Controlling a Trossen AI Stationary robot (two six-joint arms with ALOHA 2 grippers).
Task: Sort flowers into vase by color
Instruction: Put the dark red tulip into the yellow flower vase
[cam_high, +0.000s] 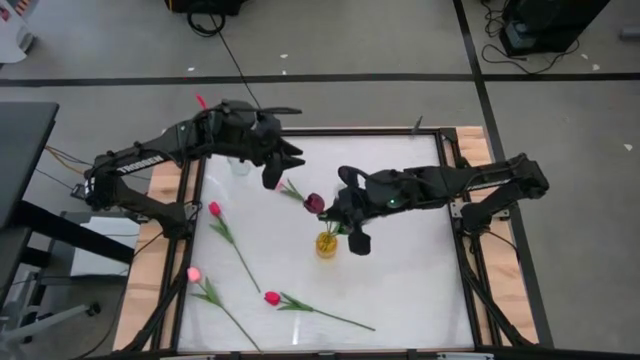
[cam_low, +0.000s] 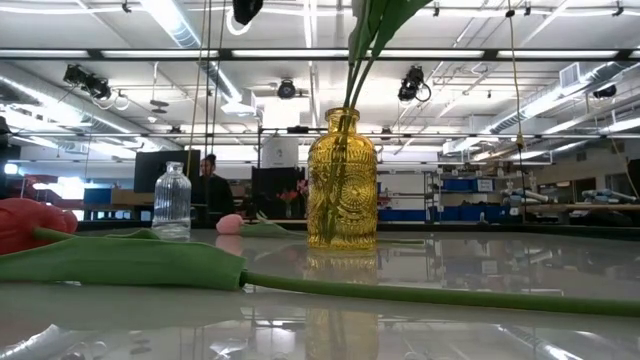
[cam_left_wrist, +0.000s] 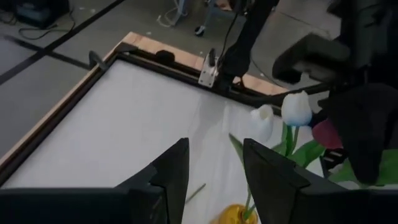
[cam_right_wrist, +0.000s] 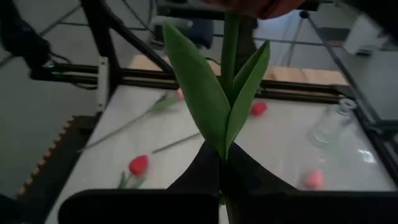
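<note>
My right gripper (cam_high: 340, 212) hangs above the yellow glass vase (cam_high: 327, 243), shut on a tulip with a dark red head (cam_high: 314, 203). White tulips (cam_left_wrist: 295, 109) stand in that vase (cam_low: 342, 180). My left gripper (cam_high: 282, 170) is open in the air at the far left, near a clear glass bottle (cam_low: 172, 200), with nothing between its fingers (cam_left_wrist: 214, 168). A red tulip (cam_high: 214, 209), a pink tulip (cam_high: 194, 274) and another red tulip (cam_high: 272, 298) lie flat on the white table. My right gripper (cam_right_wrist: 221, 180) pinches the tulip's green stem (cam_right_wrist: 224, 155) between its two fingers, just below where the two leaves (cam_right_wrist: 211, 93) branch off. The stem runs on past the fingertips to the head (cam_right_wrist: 249, 6). The flower is lifted clear of the table.
The white tabletop (cam_high: 400, 290) is framed by a dark rail and wooden edges (cam_high: 150, 250). The clear bottle (cam_high: 240, 165) stands near the far left corner. The front red tulip's long stem (cam_low: 420, 292) lies across the near part of the table.
</note>
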